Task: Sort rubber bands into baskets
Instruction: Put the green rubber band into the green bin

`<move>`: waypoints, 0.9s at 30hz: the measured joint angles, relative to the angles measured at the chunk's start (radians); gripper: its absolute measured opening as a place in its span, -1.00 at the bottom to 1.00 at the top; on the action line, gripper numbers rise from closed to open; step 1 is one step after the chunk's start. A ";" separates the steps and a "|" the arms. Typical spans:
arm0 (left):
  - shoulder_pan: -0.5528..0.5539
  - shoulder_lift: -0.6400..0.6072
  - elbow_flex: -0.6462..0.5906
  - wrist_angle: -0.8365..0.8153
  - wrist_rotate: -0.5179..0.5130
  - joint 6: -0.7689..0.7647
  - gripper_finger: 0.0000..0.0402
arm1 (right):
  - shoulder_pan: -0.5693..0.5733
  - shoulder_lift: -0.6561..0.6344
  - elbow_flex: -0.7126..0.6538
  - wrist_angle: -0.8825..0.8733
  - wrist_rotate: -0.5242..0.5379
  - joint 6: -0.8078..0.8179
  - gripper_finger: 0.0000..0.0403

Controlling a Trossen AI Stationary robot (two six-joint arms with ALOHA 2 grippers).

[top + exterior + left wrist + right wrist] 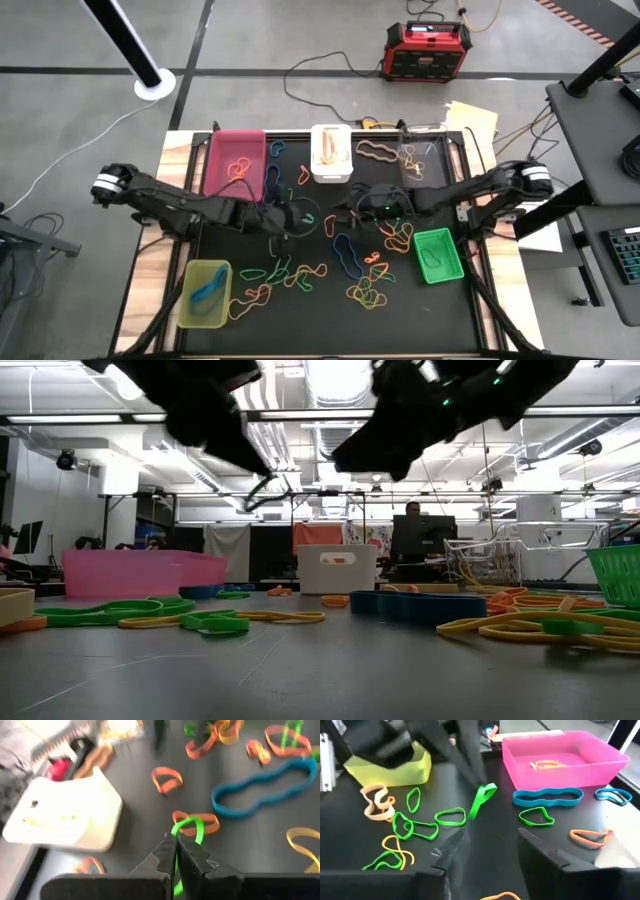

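Left tool [176, 856] holds a green band [189, 827] over mid-surface; right tool [492, 851] faces it, empty.

Left tool's fingers are pinched shut on one end of the green band, and the loop hangs off their tips, long axis slanting down and back beneath the fingers, clear of the black surface [310, 310]. From the right wrist view the same band dangles just ahead of the right tool, whose fingers stand apart with nothing between them. Judgement: the bright green basket [439, 255] lies on the right arm's side, just beside that arm and well apart from the left tool, so the right arm is the nearer carrier; either a hand-over or a long reach across by the left. The loose bands [300, 272] lie scattered below both tools.
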 joint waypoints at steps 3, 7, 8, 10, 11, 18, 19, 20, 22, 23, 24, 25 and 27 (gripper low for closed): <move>0.028 0.001 0.000 0.055 -0.002 0.049 -1.00 | 0.000 0.066 0.034 0.029 0.001 0.003 -0.11; 0.055 0.001 0.000 0.086 -0.001 0.063 -1.00 | -0.003 0.141 0.091 0.036 0.001 0.012 -0.01; 0.061 0.001 0.000 0.086 -0.001 0.063 -1.00 | -0.003 0.159 0.107 0.032 0.001 0.012 0.00; 0.064 0.002 0.000 0.083 0.000 0.063 -1.00 | -0.003 0.192 0.140 0.034 0.001 0.011 0.01; 0.064 0.002 0.000 0.081 0.000 0.063 -1.00 | -0.003 0.203 0.154 0.033 0.002 0.009 0.00; 0.064 0.002 -0.002 0.056 0.002 0.067 -1.00 | -0.019 0.228 0.206 0.028 0.008 0.015 -0.08; 0.064 0.002 -0.003 0.056 0.002 0.067 -1.00 | -0.022 0.227 0.205 0.026 0.009 0.021 -0.12; 0.064 0.002 -0.003 0.056 0.002 0.067 -1.00 | -0.024 0.227 0.205 0.028 0.009 0.028 -0.16; 0.064 0.002 -0.004 0.057 0.002 0.067 -1.00 | -0.026 0.226 0.206 0.014 0.011 0.042 -0.30; 0.064 0.002 -0.004 0.060 0.002 0.067 -1.00 | -0.026 0.226 0.207 0.004 0.011 0.045 -0.39; 0.065 0.002 -0.004 0.061 0.002 0.069 -1.00 | -0.025 0.226 0.208 -0.002 0.011 0.045 -0.51; 0.066 0.002 -0.004 0.062 0.002 0.077 -1.00 | -0.025 0.226 0.208 -0.003 0.011 0.045 -0.63; 0.066 0.002 -0.005 0.071 0.002 0.084 -1.00 | -0.025 0.225 0.208 -0.003 0.010 0.038 -0.86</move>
